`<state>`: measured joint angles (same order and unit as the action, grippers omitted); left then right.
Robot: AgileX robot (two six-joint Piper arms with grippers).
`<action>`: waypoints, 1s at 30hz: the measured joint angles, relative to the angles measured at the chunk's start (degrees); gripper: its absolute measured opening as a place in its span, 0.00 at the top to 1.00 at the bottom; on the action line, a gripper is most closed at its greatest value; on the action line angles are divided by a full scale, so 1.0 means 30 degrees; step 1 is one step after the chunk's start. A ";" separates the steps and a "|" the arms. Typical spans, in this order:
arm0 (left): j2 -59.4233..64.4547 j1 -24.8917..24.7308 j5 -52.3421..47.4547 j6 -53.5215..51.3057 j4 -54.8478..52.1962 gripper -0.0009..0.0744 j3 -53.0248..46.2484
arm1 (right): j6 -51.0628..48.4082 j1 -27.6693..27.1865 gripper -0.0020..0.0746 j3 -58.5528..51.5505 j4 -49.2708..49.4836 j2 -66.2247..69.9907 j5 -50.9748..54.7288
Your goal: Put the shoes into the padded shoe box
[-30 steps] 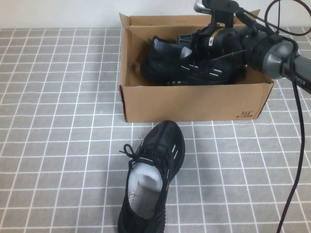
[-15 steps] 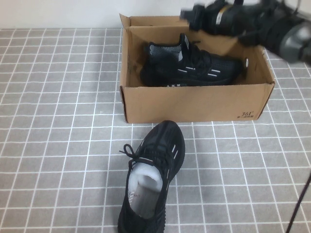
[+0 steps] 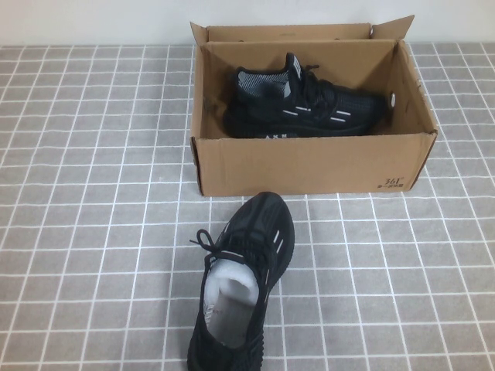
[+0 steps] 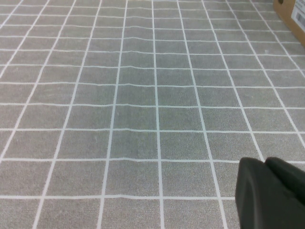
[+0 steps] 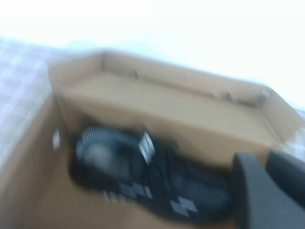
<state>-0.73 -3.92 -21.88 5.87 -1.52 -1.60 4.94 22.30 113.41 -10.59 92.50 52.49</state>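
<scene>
One black knit sneaker (image 3: 309, 107) sits upright inside the brown cardboard shoe box (image 3: 309, 166) at the back of the table. The other sneaker (image 3: 241, 282) stands on the grey tiled cloth in front of the box, its toe towards the box. Neither arm shows in the high view. My right gripper (image 5: 264, 160) hangs above one end of the box (image 5: 181, 102), over the boxed sneaker (image 5: 143, 176), with its fingers closed and nothing held. My left gripper (image 4: 267, 164) is low over bare cloth, shut and empty.
The grey cloth with white grid lines (image 3: 93, 232) covers the table. The box's back flaps (image 3: 286, 32) stand up. A corner of the box (image 4: 291, 12) shows at the edge of the left wrist view. A white wall runs behind the table.
My right arm let go of the sneaker in the box, rose and drew back to the right until it left the high view. The boxed sneaker settled. The front sneaker has not moved.
</scene>
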 joint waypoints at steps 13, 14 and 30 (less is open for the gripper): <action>0.0000 0.0000 0.0000 0.0000 0.0000 0.99 0.0000 | -0.0374 -0.0004 0.98 -1.1719 0.0021 -0.9325 -0.1579; 0.0000 0.0000 0.0000 0.0000 0.0000 0.99 0.0000 | -0.0409 -0.0004 0.98 -1.2430 0.0021 -0.9984 -0.1579; 0.0000 0.0000 0.0000 0.0000 0.0000 0.99 0.0000 | -0.1003 -0.0004 0.98 -1.5867 -0.0425 -1.4464 0.1224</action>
<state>-0.73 -3.92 -21.88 5.87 -1.52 -1.60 1.93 22.29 65.81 -11.87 49.11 56.16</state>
